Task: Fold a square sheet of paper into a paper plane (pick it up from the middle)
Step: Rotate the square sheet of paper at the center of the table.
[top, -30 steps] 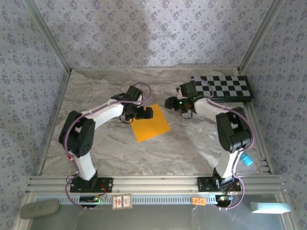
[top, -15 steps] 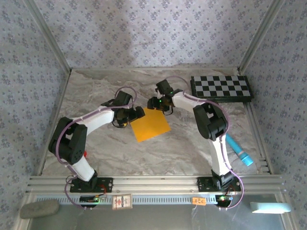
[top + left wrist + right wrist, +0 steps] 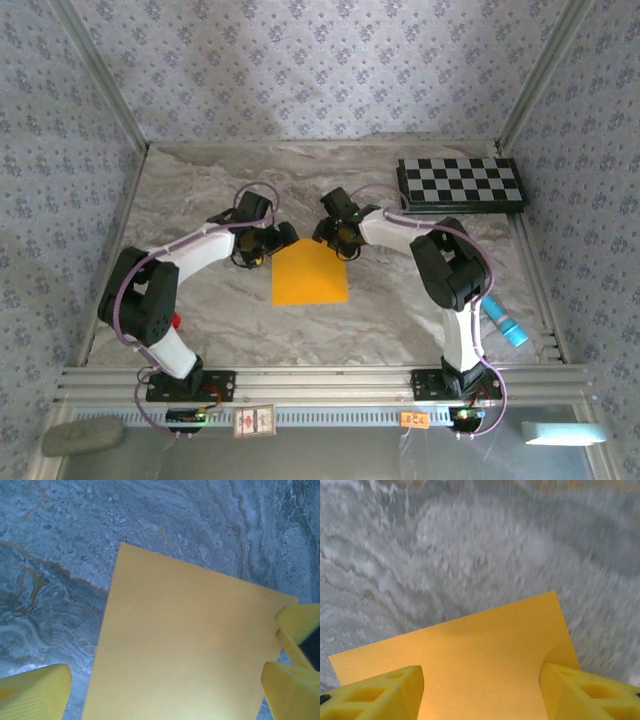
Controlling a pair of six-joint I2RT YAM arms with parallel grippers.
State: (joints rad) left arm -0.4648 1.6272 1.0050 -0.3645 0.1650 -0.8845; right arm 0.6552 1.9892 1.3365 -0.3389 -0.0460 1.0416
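The square sheet of paper (image 3: 310,273) is plain orange-yellow and lies flat and unfolded on the marble table, its edges square to the table front. No paper plane is in view. My left gripper (image 3: 276,240) is at the sheet's far left corner and is open. In the left wrist view the gripper (image 3: 165,697) has its yellow fingers (image 3: 35,692) wide apart, with the sheet (image 3: 190,645) under the gap. My right gripper (image 3: 340,241) is open at the far right corner. In the right wrist view the gripper (image 3: 482,695) straddles the sheet (image 3: 480,650), and its fingertips (image 3: 590,692) are low on the paper.
A black-and-white checkerboard (image 3: 460,183) lies at the back right. A blue cylinder (image 3: 503,322) rests beside the right arm near the right rail. A small red piece (image 3: 176,321) shows by the left arm's base. Metal rails border the table.
The right arm swung left from near the checkerboard to the sheet's far right corner. The sheet turned from a diamond tilt to square with the table. The left gripper shifted slightly left.
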